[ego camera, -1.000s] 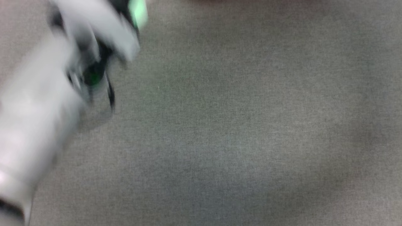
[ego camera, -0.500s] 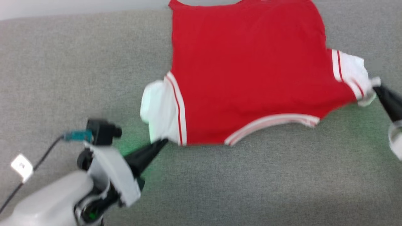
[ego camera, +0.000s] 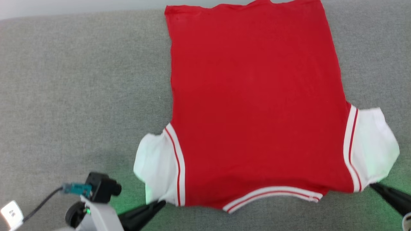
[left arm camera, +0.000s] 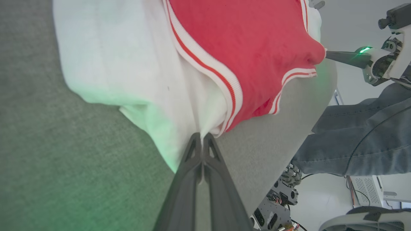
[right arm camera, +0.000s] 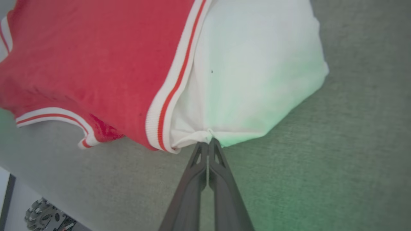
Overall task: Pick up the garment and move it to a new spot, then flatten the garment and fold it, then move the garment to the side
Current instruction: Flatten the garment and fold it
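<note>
Wide grey fabric surface [ego camera: 80, 96] under everything here, a woven upholstery look, washed with green light down by both arms. Along the top of the head view a pale strip [ego camera: 64, 6] runs beyond its far edge.

From the left wrist camera the surface ends in a straight edge, and past it stand a person's legs [left arm camera: 359, 141] in grey-blue denim, with a white vented box [left arm camera: 364, 189] and cables [left arm camera: 350, 186] on a light floor.

The jersey [ego camera: 253, 106] lies spread red side up right of centre on the surface, neckline toward the robot.

The left gripper [ego camera: 160, 202] has its fingers pressed together, pinching the corner of the near white sleeve [ego camera: 154, 166] beside the striped trim. The right gripper [ego camera: 372, 185] does the same, fingers closed on a small pucker at the edge of the other white sleeve [ego camera: 372, 144].

Now the hard parts. The jersey's far hem touches the top of the head view, part of it cut off. The right arm is clipped by the frame edge, and the left arm drops out at the bottom, leaving its wrist camera [ego camera: 102, 187] and a white tag [ego camera: 11, 211]. The lettering on that tag is too small to read.
</note>
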